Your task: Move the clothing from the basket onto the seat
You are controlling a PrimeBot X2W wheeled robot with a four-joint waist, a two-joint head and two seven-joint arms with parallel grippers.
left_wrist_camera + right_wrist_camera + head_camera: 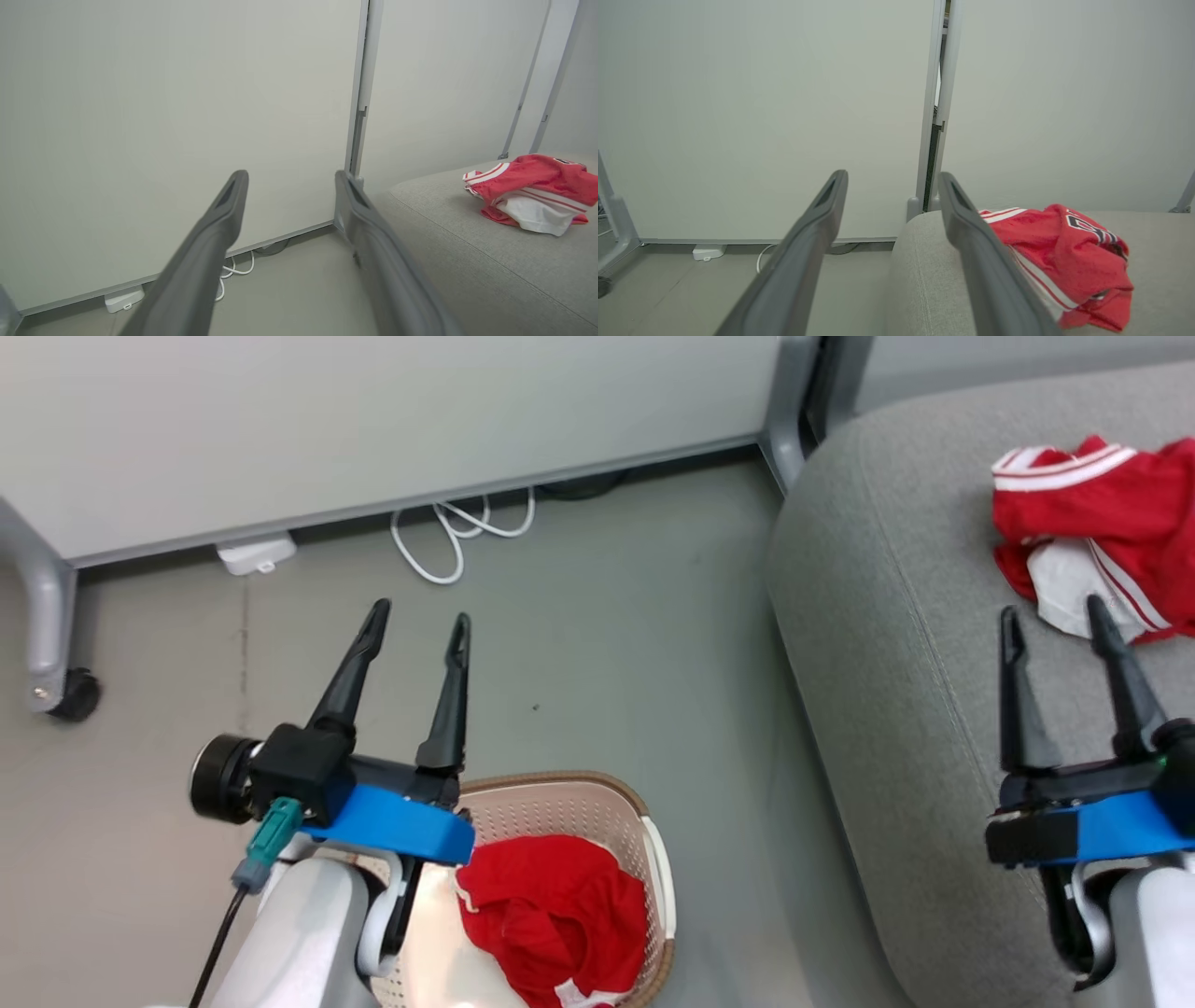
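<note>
Half done. Seat garment (1111, 504) lies on the seat (887, 663), 2 o'clock in head view. Basket garment (551, 905) sits in the basket (658, 859) on the floor (607, 644), 6 o'clock. Left pincer (419, 614) wide, empty, above the basket's 10 o'clock side. Right pincer (1051, 609) wide, empty, over the seat at 7 o'clock of the seat garment; contact unclear. Left to do: lift the basket garment and carry it to the seat.

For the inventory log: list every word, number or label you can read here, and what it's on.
Red jersey on the sofa seat: black-and-white characters, folded over and partly hidden; unreadable.
Red garment in the laundry basket: no print showing.
No legible text elsewhere.
</note>
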